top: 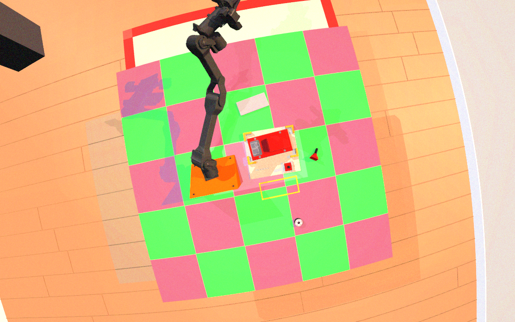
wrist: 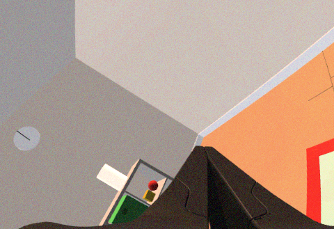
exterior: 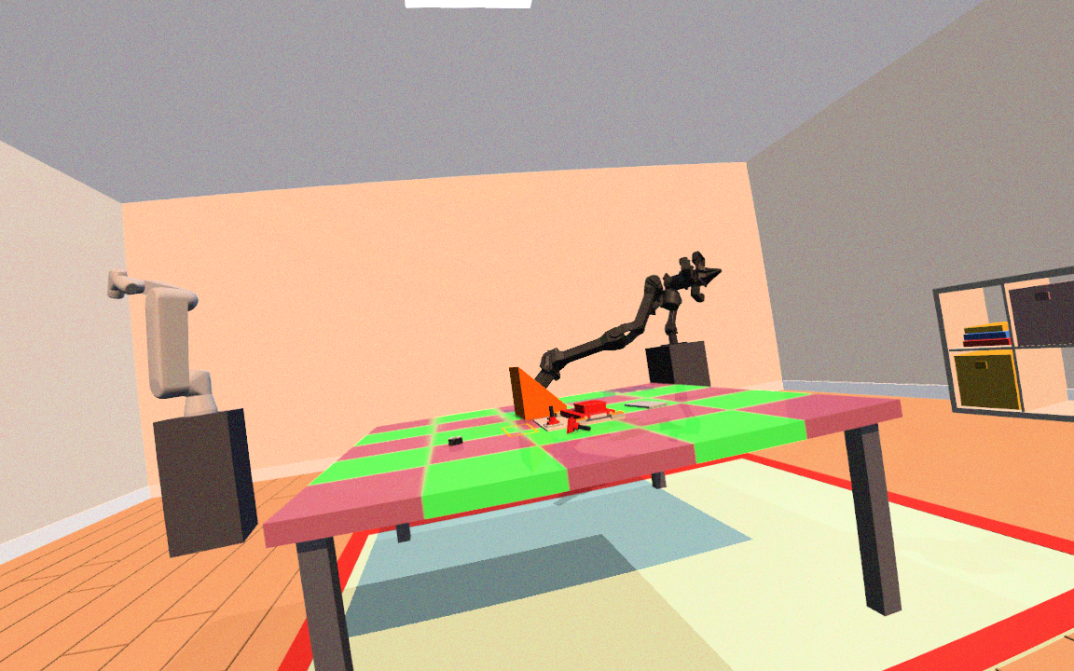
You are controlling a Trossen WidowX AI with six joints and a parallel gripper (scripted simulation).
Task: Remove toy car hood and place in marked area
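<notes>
The toy car (top: 277,150) (exterior: 591,407) is red and sits on a pale base between yellow corner brackets. A grey outlined panel (top: 255,148) is at its left end in the top view; whether this is the hood, I cannot tell. The marked area (top: 280,195) is a thin yellow rectangle outline on the table beside the base; nothing lies in it. My gripper (exterior: 718,271) (wrist: 202,154) is shut and empty, raised high and far from the car. In the wrist view its fingertips meet and point toward the shelf and walls.
My arm rises from an orange wedge (top: 223,180) (exterior: 530,400) beside the car. A pale flat block (top: 252,103), a red piece with a black stem (top: 314,155), a small red part (top: 288,166) and a small round part (top: 298,222) (exterior: 455,440) are around it.
</notes>
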